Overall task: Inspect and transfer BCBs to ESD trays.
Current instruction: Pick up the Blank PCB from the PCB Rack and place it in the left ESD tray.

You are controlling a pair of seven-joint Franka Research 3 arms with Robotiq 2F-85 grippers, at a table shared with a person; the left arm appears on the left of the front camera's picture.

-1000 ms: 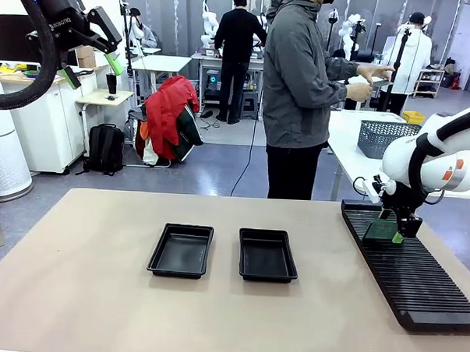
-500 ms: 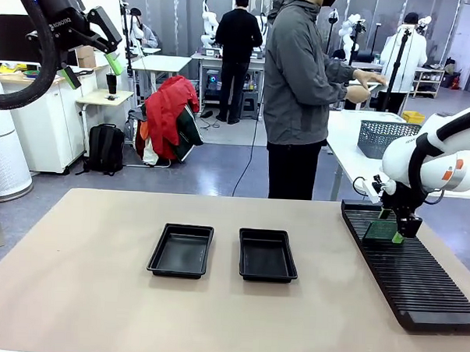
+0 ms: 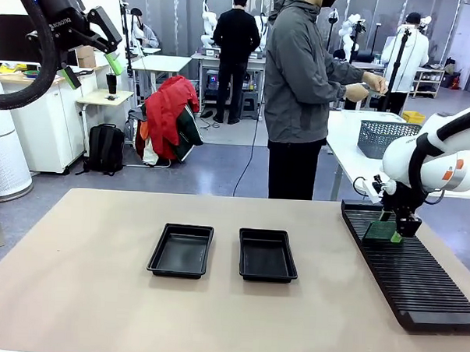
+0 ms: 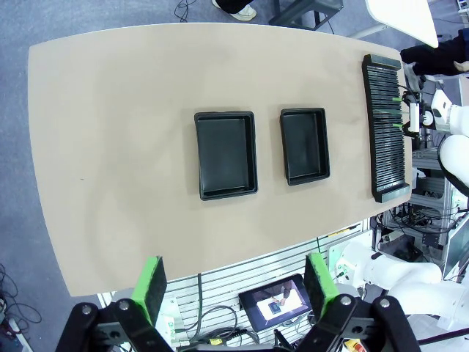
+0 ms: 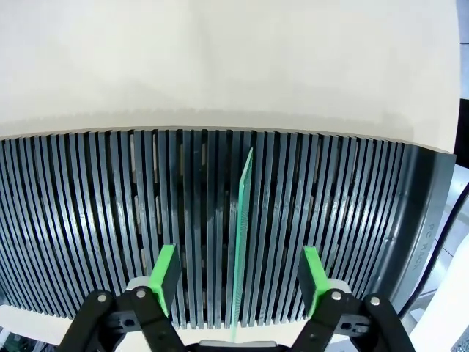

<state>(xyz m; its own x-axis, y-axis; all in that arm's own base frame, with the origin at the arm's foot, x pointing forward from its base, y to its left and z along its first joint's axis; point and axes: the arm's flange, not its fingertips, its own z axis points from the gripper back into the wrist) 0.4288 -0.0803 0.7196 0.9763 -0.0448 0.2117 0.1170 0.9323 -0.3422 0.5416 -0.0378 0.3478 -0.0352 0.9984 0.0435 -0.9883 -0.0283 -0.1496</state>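
Table [image 3: 89,294]: thin green BCB [image 5: 244,198] upright in rack [image 5: 95,220], betw. open R claw [image 5: 239,257]; L claw [image 4: 234,264] open, empty.

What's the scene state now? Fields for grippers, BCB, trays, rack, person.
left gripper: open, empty, raised high above the table
right gripper: open, jaws either side of the BCB
BCB: on edge in a slot of the slotted rack
left ESD tray: empty
right ESD tray: empty, beside it mid-table
person: far side, turned toward another table
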